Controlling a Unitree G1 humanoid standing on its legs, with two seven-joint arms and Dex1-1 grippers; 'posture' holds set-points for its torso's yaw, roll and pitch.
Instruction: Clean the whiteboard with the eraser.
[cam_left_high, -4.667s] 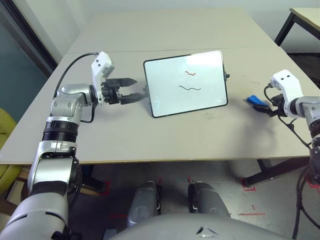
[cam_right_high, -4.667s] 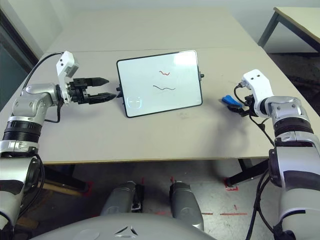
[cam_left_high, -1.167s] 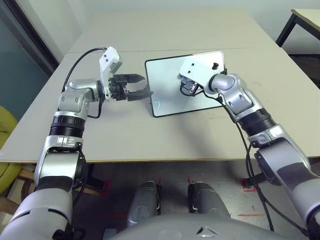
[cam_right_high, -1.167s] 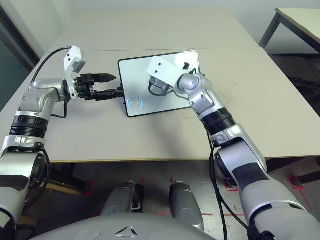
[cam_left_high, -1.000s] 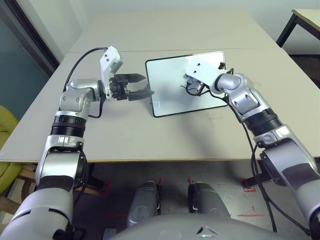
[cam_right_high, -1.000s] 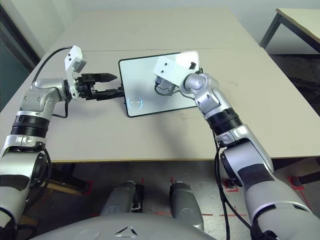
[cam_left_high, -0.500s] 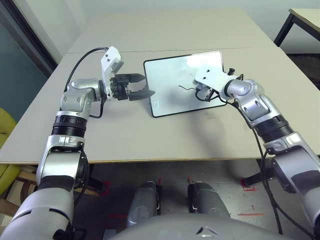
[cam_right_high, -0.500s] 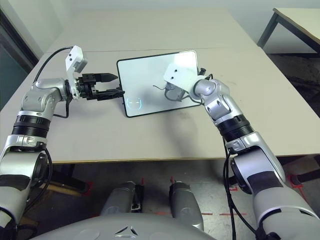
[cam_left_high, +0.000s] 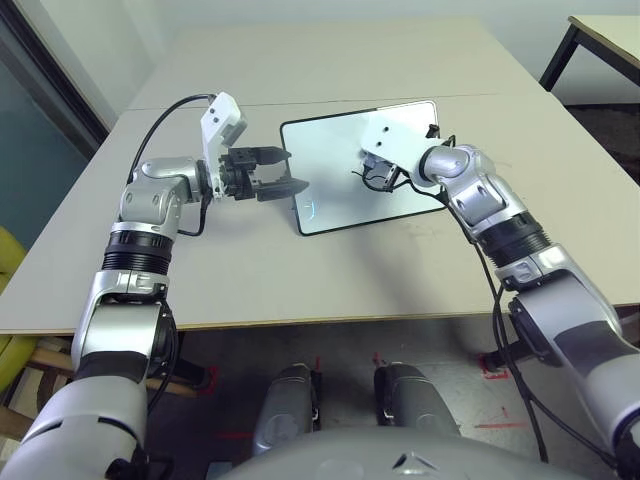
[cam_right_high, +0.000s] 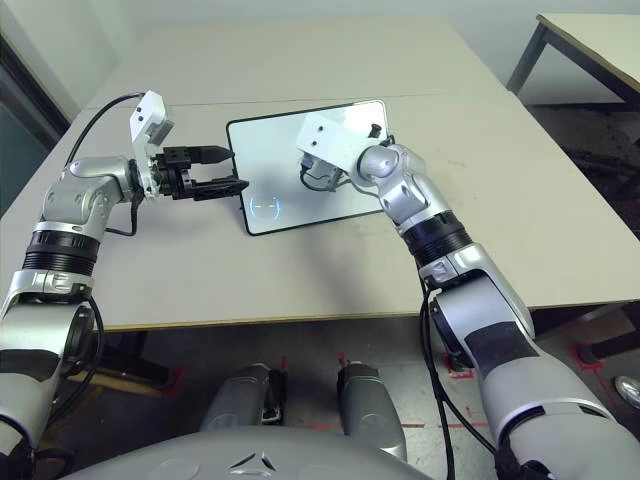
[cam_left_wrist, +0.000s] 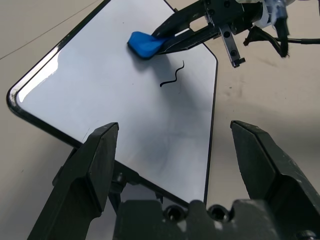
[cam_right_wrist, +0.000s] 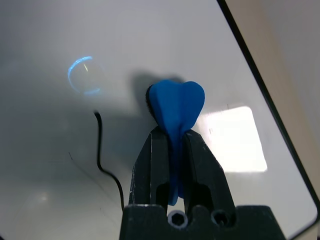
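The whiteboard lies tilted on the table, glossy white in a thin black frame. A short black squiggle remains on it. My right gripper is shut on the blue eraser, whose end presses on the board beside the squiggle. From the head, that gripper is over the board's middle. My left gripper is open at the board's left edge, one finger on each side of the board's near corner.
The beige table has bare room in front of and to the right of the board. A second table stands at the far right. The near table edge runs just below the arms.
My right gripper with the eraser has moved up and left from the table right of the board to over the board's middle. The red squiggle seen earlier is gone. The left gripper has moved a little to the right.
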